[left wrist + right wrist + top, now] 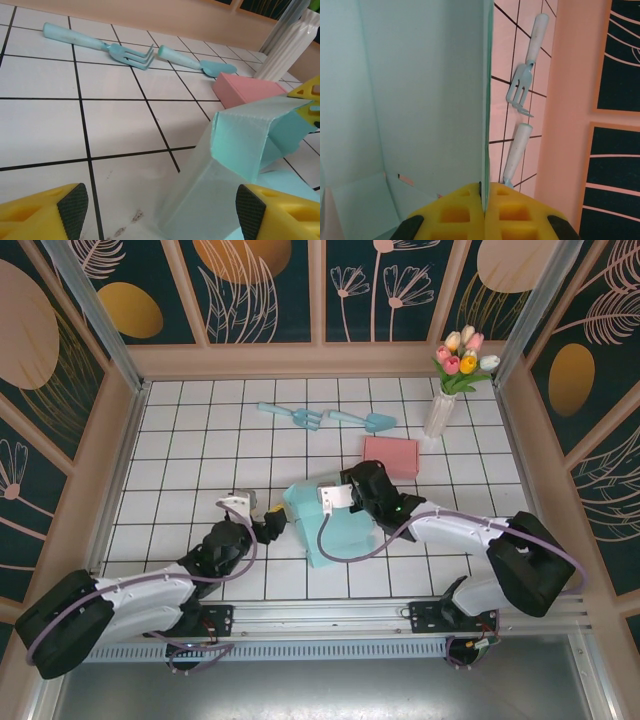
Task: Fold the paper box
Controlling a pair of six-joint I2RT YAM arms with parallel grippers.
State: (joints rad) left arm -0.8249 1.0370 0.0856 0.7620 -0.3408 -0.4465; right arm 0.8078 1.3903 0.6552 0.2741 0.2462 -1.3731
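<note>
Centrally on the white tiled counter [200, 430] sat the teal paper box [330, 530], partly raised, with one wall upright. The right fingers [460, 215] were pressed together, pinching that wall's edge. The left fingers [74, 205] stood spread, the box's near end just beyond them, and open tiles stretched left of the box. Behind the box lay a pink box [390, 455], a fork [290, 416] and a trowel [365, 421]. Behind and right of it, a vase [438, 415] held tulips [462, 352].
</note>
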